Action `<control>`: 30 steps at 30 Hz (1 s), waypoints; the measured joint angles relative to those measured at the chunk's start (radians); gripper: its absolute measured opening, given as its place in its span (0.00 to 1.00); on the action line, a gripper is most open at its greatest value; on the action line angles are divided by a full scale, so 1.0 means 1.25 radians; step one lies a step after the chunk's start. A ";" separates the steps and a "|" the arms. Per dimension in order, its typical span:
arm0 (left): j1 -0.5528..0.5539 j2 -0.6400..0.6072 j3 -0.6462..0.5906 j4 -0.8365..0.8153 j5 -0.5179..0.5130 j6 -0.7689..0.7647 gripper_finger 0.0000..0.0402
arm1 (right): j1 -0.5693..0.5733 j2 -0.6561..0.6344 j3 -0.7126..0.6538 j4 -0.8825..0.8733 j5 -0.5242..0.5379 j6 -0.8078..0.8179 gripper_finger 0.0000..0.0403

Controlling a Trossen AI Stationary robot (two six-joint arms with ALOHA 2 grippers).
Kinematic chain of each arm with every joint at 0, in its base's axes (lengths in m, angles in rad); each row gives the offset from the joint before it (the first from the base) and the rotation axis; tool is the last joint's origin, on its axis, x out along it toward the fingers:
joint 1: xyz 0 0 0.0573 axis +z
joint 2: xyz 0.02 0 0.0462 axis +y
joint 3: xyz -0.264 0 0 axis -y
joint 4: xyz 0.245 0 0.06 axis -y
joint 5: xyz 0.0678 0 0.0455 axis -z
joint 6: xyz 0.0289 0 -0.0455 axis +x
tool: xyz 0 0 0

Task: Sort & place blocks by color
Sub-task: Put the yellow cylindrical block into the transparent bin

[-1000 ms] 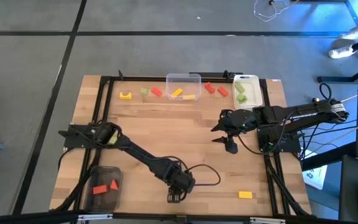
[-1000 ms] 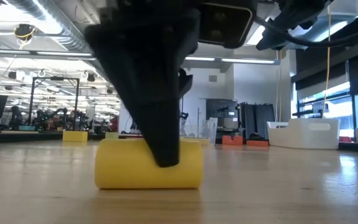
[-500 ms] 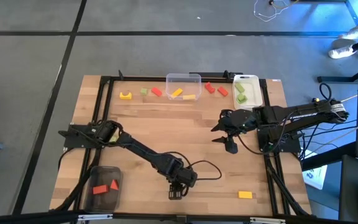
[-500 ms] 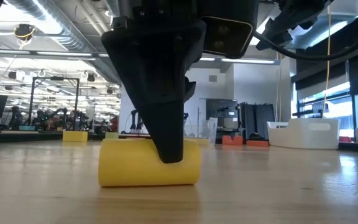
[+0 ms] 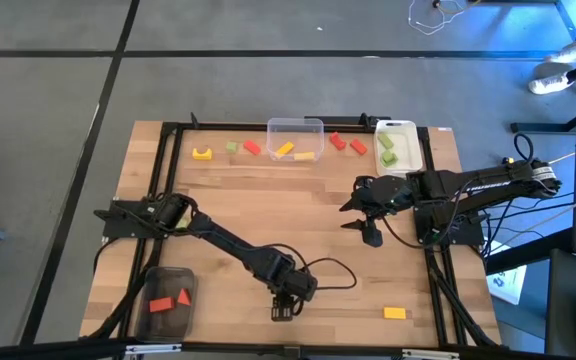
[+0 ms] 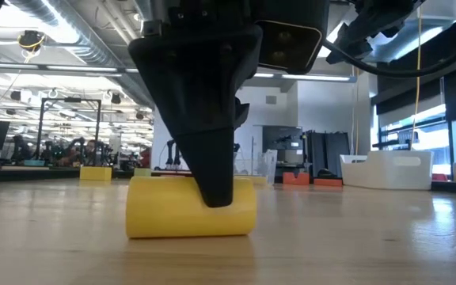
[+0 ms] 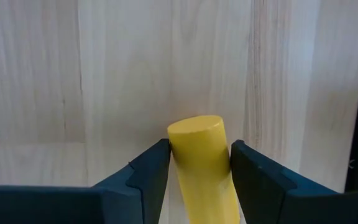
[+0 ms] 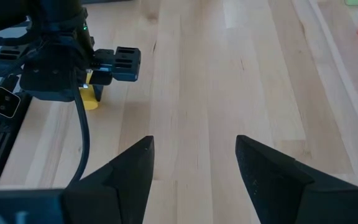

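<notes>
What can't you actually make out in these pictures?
- High view: the yellow cylinder is hidden under the left gripper.
- Left wrist view: the yellow cylinder is cut off by the picture's edge.
- Low view: the far blocks are too small; the dark finger hides the cylinder's middle.

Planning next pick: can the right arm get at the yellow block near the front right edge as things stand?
Probably yes. The right gripper hangs open and empty, the yellow block lies alone on bare table on its side, and the left gripper works further left.

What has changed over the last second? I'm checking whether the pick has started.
The left gripper shifted slightly right along the table's near edge, settling its fingers against the yellow cylinder, which rests on the table. The right gripper, open, and the other blocks stayed put.
</notes>
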 joint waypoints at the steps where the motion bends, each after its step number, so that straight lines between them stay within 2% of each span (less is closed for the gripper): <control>1: 0.000 0.000 0.000 0.000 0.000 0.000 0.40 | 0.000 0.000 0.000 0.000 0.000 0.000 0.56; 20: 0.003 -0.002 0.000 0.000 0.027 -0.006 0.40 | 0.000 0.000 0.000 0.000 0.000 0.000 0.56; 30: 0.003 -0.002 0.000 0.000 -0.010 -0.006 0.40 | 0.000 0.000 0.000 0.000 0.000 0.000 0.56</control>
